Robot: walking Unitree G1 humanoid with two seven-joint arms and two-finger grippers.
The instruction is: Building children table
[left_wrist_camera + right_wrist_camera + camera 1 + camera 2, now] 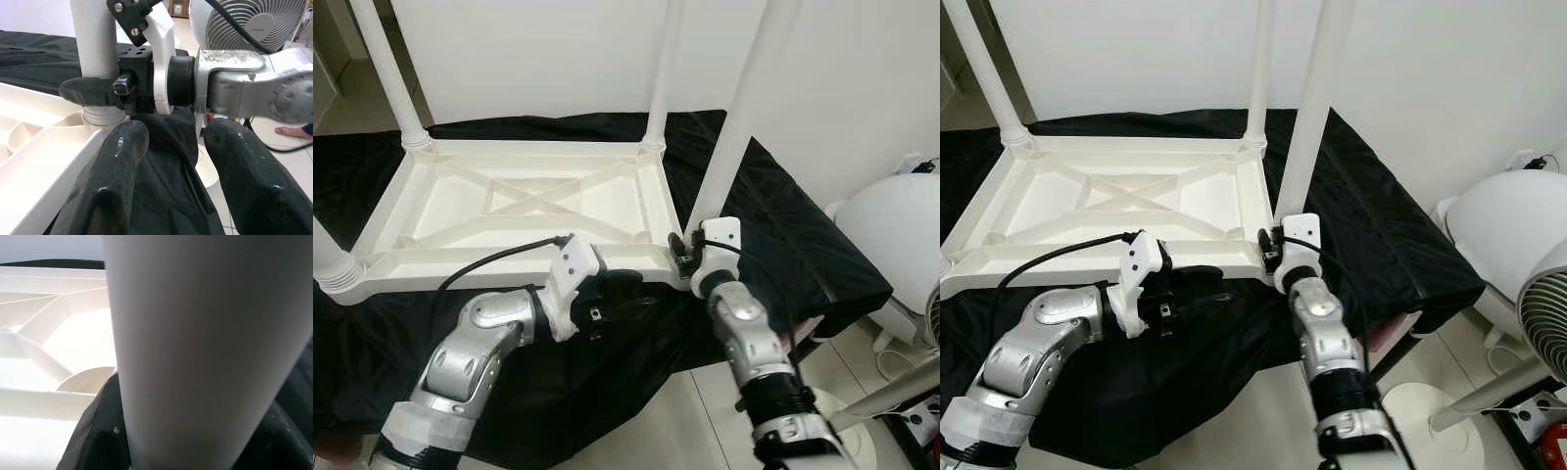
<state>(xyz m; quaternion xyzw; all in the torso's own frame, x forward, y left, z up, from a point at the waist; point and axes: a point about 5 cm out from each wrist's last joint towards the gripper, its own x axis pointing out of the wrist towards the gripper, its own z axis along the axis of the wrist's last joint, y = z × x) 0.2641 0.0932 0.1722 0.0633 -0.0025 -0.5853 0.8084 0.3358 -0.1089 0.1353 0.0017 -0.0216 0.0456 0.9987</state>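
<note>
The white table top [519,211] is lying upside down on a black cloth [773,225], ribs & cross-bracing facing up. Four white legs are standing up from its corners: far-left leg [386,73], far-right leg [661,69], near-right leg [749,108], & a near-left leg [328,259] w/ just its base showing at the frame edge.

The right gripper [1273,250] is clamping the near-right leg low down, just above its socket at the table top corner. In the right wrist view the leg [205,347] is sitting between the two black fingers [95,431], touching both.

The left gripper [617,304] is hovering over the cloth just beside the near edge of the table top, fingers spread apart & holding nothing. Left wrist view is looking between its two fingers [110,181] at the right gripper [110,93] wrapped on the leg, w/ the right arm [254,88] crossing in front.

Around: white wall [558,54] behind the table. A fan [1547,323] is standing on the tiled floor [1440,362] to the right, w/ a white rounded object [1498,230] next to it, both well apart from the table. A black cable [494,259] is running along the left arm over the table top's near rail. A person's bare foot [288,131] is on the floor beyond the right arm in the left wrist view.
</note>
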